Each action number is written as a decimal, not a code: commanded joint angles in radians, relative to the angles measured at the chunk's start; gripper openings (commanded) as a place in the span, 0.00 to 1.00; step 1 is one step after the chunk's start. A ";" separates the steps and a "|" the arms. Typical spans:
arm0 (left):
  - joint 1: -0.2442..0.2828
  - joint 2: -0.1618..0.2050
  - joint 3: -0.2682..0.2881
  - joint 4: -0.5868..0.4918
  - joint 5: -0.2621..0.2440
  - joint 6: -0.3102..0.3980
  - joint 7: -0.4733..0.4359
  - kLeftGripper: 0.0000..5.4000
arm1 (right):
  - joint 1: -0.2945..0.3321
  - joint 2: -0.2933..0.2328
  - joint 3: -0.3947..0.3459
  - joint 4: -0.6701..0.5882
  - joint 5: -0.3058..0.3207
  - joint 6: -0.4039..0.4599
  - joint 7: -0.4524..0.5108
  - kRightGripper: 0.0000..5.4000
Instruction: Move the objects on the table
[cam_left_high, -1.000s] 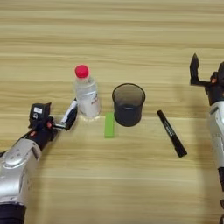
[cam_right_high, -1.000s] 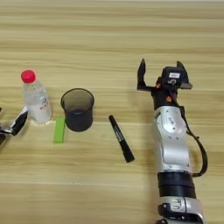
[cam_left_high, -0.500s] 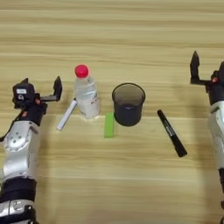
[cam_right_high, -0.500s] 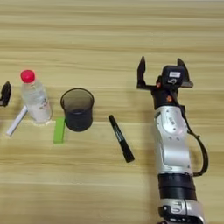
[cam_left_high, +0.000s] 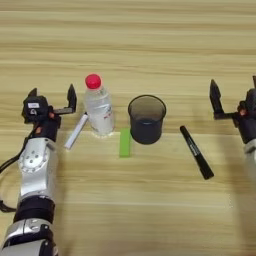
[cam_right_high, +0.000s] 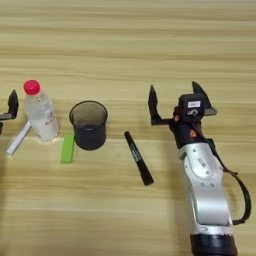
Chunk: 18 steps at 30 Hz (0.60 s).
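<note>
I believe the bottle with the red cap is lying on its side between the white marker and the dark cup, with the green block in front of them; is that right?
Not quite: the bottle with the red cap stands upright, as the left eye view shows. The rest holds: it is between the white marker and the dark cup, with the green block in front of them.

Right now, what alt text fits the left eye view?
Both open grippers, left and right, hover at the sides of a wooden table holding a white marker, red-capped bottle, green block, dark cup and black marker.
</note>
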<state>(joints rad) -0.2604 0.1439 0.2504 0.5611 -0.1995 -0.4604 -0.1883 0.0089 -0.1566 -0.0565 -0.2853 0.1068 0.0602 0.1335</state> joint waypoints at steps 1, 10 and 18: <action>0.005 -0.008 -0.008 -0.006 0.023 -0.017 0.026 1.00 | 0.091 -0.046 0.055 -0.116 0.051 0.160 0.084 1.00; 0.008 -0.014 -0.008 -0.010 0.035 -0.031 0.056 1.00 | 0.081 -0.062 0.192 -0.172 0.117 0.382 0.196 1.00; 0.015 -0.019 -0.011 -0.025 0.036 -0.031 0.072 1.00 | -0.038 -0.062 0.303 -0.079 0.065 0.408 0.233 1.00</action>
<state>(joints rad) -0.2526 0.1310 0.2463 0.5484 -0.1743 -0.4868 -0.1218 -0.0018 -0.2035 0.2254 -0.3976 0.1922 0.4703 0.3479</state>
